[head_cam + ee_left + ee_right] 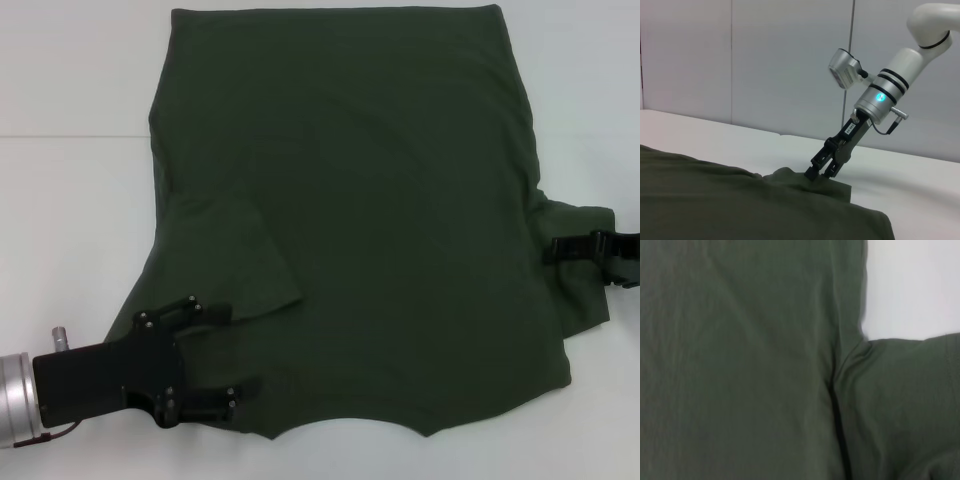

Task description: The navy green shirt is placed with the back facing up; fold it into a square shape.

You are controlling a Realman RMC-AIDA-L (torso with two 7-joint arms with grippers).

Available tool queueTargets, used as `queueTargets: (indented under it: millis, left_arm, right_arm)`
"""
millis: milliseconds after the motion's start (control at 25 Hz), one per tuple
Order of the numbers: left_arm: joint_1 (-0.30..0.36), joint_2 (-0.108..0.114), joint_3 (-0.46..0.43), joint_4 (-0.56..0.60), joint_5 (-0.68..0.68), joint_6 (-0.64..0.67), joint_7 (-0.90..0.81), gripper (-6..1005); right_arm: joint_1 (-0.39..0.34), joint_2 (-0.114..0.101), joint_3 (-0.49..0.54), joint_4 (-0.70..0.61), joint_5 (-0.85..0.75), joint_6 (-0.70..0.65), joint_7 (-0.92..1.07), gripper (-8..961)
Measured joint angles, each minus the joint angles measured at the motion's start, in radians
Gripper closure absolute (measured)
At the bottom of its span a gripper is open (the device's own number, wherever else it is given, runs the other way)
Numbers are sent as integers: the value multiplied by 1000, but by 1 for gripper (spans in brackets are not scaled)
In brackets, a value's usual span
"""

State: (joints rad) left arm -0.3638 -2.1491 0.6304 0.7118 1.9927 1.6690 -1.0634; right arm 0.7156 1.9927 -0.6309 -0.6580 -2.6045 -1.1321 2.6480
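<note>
On the white surface [70,220], the navy green shirt [380,230] lies under the spread left end effector [240,352] and has one sleeve under the partly cropped right end effector [556,248].

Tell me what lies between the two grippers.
In the head view, only the shirt spans the stretch from the left gripper to the right gripper; nothing else lies there.

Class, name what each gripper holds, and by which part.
Right gripper holds nothing, open over the navy green shirt at its sleeve edge. Left gripper is held open above the shirt's shoulder, gripping nothing.
</note>
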Motion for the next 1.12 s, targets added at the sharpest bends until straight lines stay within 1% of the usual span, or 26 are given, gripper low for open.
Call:
queueTargets:
  millis: [80,240,520,720,920,1120]
  left_arm:
    - [0,0,-1,0,0,0,0,62]
    - [0,0,-3,0,-1,0,-1,62]
    - [-1,-1,-10,4,-9,4,-4,62]
    - [-1,-1,-12,3,-10,3,-4,61]
    - [-3,-2,-12,4,-10,-1,-4,61]
    - [-3,-2,-12,4,-10,-1,-4,61]
  right_arm:
    - [1,0,0,0,0,2,0,28]
    - [0,0,-2,-7,0,1,0,60]
    - [-2,2,-65,-16,-5,13,-6,115]
    - [1,3,-66,-17,-3,16,-5,329]
    - [1,1,-67,-17,-3,17,-4,582]
    - [0,0,-67,-17,-4,17,-3,780]
